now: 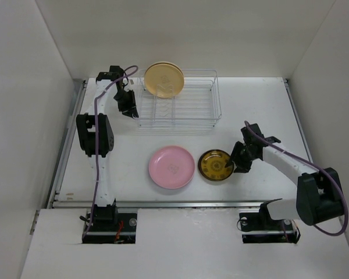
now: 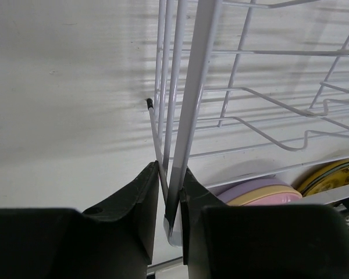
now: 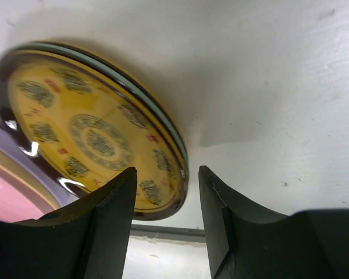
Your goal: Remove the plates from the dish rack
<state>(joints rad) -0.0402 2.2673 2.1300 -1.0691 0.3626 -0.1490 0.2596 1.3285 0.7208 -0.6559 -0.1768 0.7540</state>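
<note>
Between the left gripper's (image 2: 170, 170) jaws runs an upright wire of the dish rack (image 2: 199, 64). The two dark fingers (image 2: 141, 203) are loosely around it, one on either side, at the rack's left end. Just past the fingertips a thinner black-tipped wire leans beside the one between the jaws. Beyond that, the rack's floor wires and prongs spread away over the white table (image 2: 70, 104). Farther from these jaws, at the rack's far left corner, a cream-yellow plate (image 1: 164, 79) stands upright among the prongs. A second rim seems to show close behind it.

At the right gripper (image 3: 166, 174) the jaws are spread apart and grip nothing that can be seen. The near rim of the brown-gold plate (image 3: 93, 133) reaches into the gap between them, close against one finger. Whether it touches that finger cannot be told. This patterned plate lies flat on the table outside the rack, resting on a teal-rimmed plate (image 3: 136, 88) whose edge shows underneath. Just beyond it from these jaws sits the pink plate (image 1: 171, 167), also flat on the table, with cream and lavender rims showing beneath it in the wrist views. The rack stands well beyond both stacks, toward the table's far side.
</note>
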